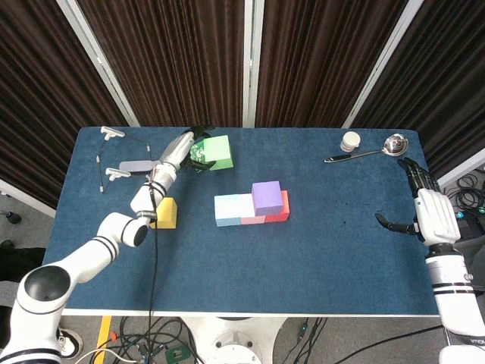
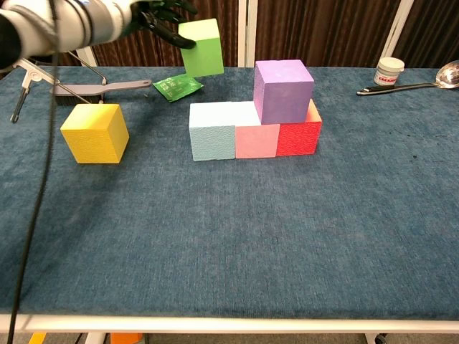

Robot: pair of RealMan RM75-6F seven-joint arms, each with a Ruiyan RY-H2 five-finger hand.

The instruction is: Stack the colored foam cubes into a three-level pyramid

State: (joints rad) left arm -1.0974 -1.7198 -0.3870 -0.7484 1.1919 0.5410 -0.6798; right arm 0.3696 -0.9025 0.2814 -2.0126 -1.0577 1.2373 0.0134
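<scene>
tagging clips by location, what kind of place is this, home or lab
Most likely a robotics lab or test room: a blue-covered table ringed by dark curtains, loose cables on the floor beneath it, and foam cubes laid out as props.

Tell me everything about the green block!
The green block is a light green cube that looks like soft foam, with plain flat faces. It is up in the air, tilted a little, above the back left part of the blue table. The left hand holds it from the left side, its dark fingers on the block. Nothing else touches it. It hangs above a small green packet, left of the purple cube.
</scene>
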